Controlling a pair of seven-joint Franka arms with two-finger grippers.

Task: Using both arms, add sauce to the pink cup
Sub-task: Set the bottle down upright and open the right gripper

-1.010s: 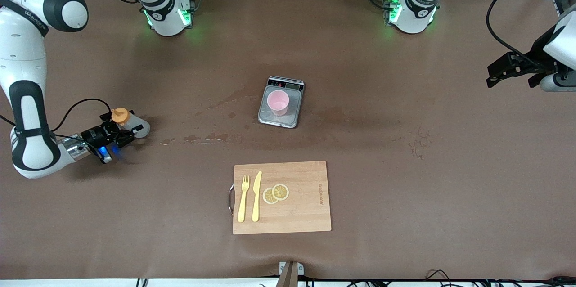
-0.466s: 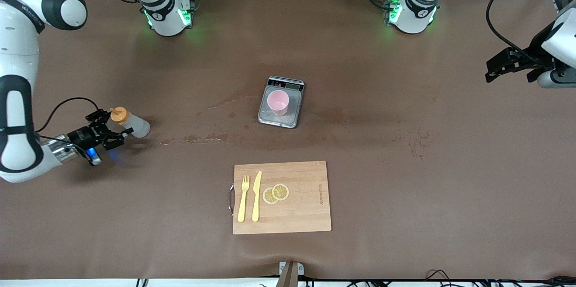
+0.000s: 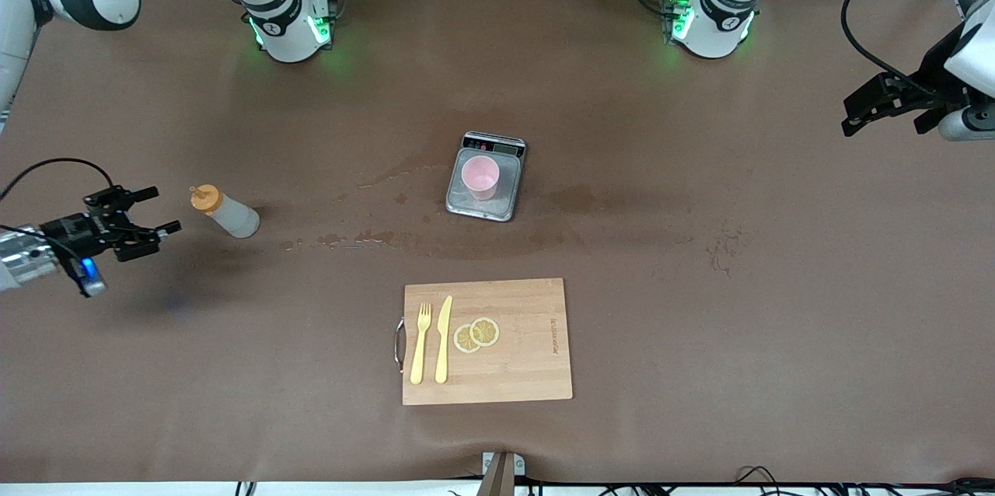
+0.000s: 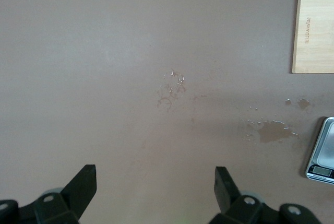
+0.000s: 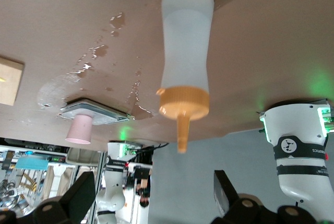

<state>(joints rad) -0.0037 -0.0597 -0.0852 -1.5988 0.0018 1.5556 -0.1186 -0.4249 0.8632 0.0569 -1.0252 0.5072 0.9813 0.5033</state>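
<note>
The sauce bottle, whitish with an orange nozzle cap, stands free on the table toward the right arm's end. My right gripper is open and empty, beside the bottle and apart from it, farther out toward that end. In the right wrist view the bottle stands ahead of the open right gripper. The pink cup stands upright on the scale's steel plate at mid-table. It also shows in the right wrist view. My left gripper is open and empty, up over the left arm's end of the table.
A wooden cutting board with a yellow fork, a yellow knife and two lemon slices lies nearer the front camera than the scale. Wet stains spread between bottle and scale.
My right gripper has let go of the sauce bottle and drawn back toward the right arm's end of the table. The bottle stays standing. The left gripper has shifted only slightly.
</note>
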